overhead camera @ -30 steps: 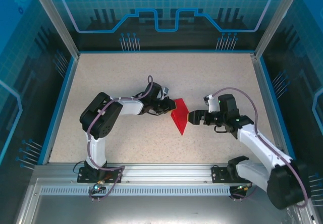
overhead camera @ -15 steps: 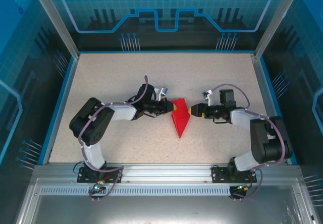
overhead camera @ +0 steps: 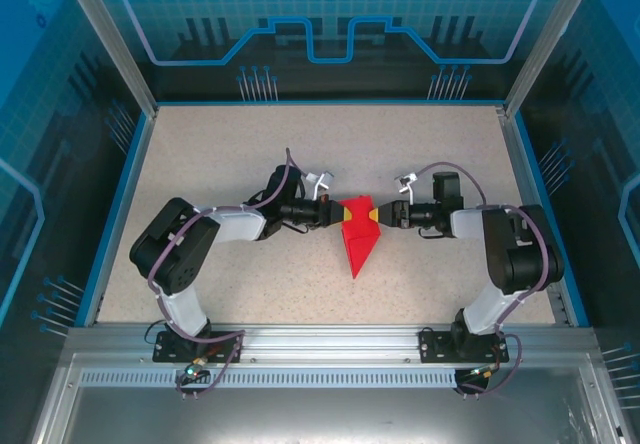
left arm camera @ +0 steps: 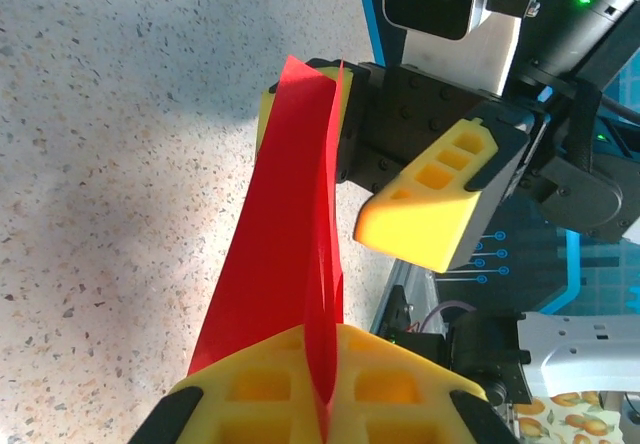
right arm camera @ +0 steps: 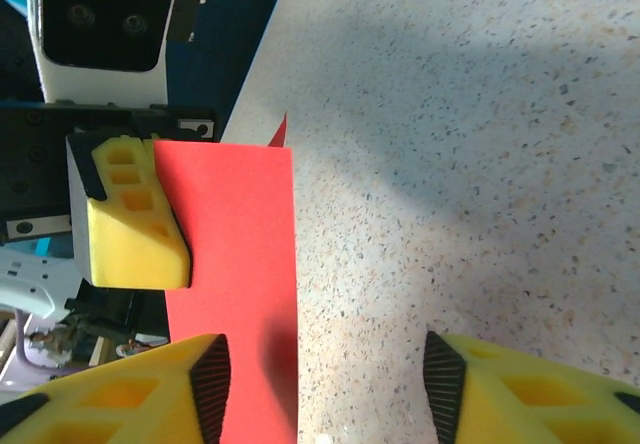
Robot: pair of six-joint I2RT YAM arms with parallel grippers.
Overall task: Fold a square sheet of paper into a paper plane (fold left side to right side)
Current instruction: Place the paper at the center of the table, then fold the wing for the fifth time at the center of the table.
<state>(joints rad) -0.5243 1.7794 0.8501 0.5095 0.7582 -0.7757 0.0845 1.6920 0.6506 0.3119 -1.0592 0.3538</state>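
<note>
"What did the overhead view show?"
"The left gripper (overhead camera: pixel 331 212) pinched the folded red paper (overhead camera: pixel 358 236) over the table (overhead camera: pixel 220 154) centre, and the right gripper (overhead camera: pixel 378 214) faced it."
"And the wrist views?"
"The right jaws stood parted, straddling the paper's edge."

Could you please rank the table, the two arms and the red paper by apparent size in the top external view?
1. Table, largest.
2. Left arm and right arm, about alike, so unranked.
3. Red paper, smallest.
</note>
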